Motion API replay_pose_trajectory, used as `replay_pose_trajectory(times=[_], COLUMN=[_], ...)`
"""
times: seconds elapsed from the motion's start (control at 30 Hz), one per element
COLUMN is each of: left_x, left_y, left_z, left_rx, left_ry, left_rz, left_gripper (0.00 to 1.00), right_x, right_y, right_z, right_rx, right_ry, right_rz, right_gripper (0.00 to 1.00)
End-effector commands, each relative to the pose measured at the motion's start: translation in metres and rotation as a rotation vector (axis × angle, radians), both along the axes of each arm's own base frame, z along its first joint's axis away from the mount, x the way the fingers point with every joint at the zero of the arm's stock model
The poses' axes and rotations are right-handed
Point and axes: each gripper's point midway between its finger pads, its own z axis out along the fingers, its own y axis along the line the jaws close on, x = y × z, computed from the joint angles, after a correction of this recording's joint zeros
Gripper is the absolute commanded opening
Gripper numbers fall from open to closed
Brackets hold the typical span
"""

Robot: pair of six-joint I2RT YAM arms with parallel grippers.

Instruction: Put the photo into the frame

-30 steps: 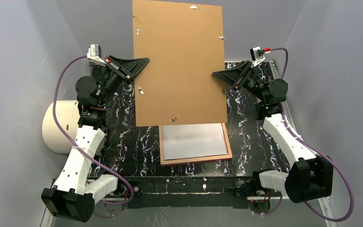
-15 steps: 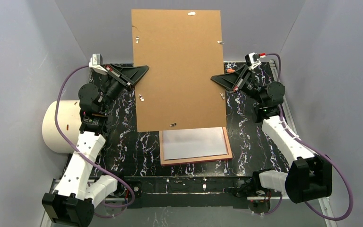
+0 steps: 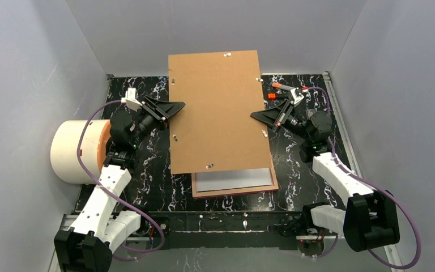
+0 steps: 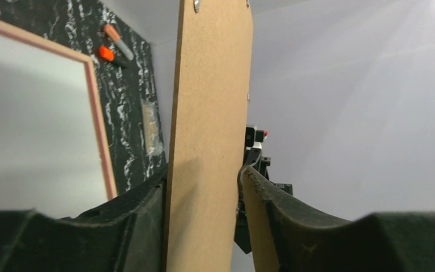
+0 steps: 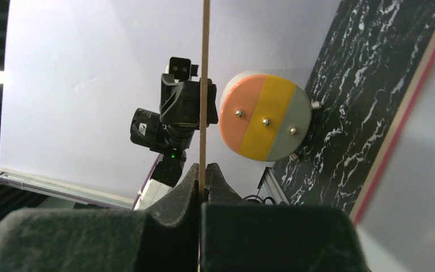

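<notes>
Frame [image 3: 235,193] flat on table [image 3: 147,170], photo [image 3: 232,180] inside, white side up. Both below fingers, toward bases; long axis mostly hidden under backing board [image 3: 218,113]. Left gripper [image 3: 174,107] and right gripper [image 3: 259,116] reach inward, fingers around board's opposite long edges, only right clamped, board raised.

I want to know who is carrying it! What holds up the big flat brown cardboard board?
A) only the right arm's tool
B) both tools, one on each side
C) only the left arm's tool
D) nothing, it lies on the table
B: the left tool loosely holds one side edge and the right tool pinches the other side edge of the big flat brown cardboard board.
</notes>
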Motion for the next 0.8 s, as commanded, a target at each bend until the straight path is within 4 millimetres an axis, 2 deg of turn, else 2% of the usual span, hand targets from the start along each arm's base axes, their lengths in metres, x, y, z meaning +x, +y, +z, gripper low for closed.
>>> replay_pose_trajectory(times=[0.0,0.13,0.27,0.47,0.6,0.77], left_x=[-0.017,-0.018,-0.017,-0.015,-0.014,-0.009], left_y=[-0.002,-0.005,-0.004,0.008,0.027,0.041], left_z=[-0.003,-0.019,-0.040,-0.092,-0.136,-0.172], left_rx=[0.035,0.042,0.079,0.224,0.357,0.482], left_ry=[-0.033,-0.003,0.037,0.175,0.328,0.423], left_rz=[-0.040,-0.066,-0.059,-0.004,0.075,0.105], left_gripper=[0.47,0.54,0.69,0.91,0.98,0.98], right_x=[0.007,0.008,0.007,0.004,0.005,0.010], right_y=[-0.014,-0.016,-0.019,-0.029,-0.031,-0.034], right_z=[0.001,-0.006,-0.012,-0.024,-0.041,-0.060], right_rx=[-0.011,-0.012,-0.011,-0.023,-0.044,-0.105], right_ry=[-0.073,-0.056,-0.047,-0.021,0.019,0.040], right_rz=[-0.109,-0.111,-0.110,-0.124,-0.138,-0.163], right_gripper=[0.01,0.01,0.01,0.01,0.01,0.01])
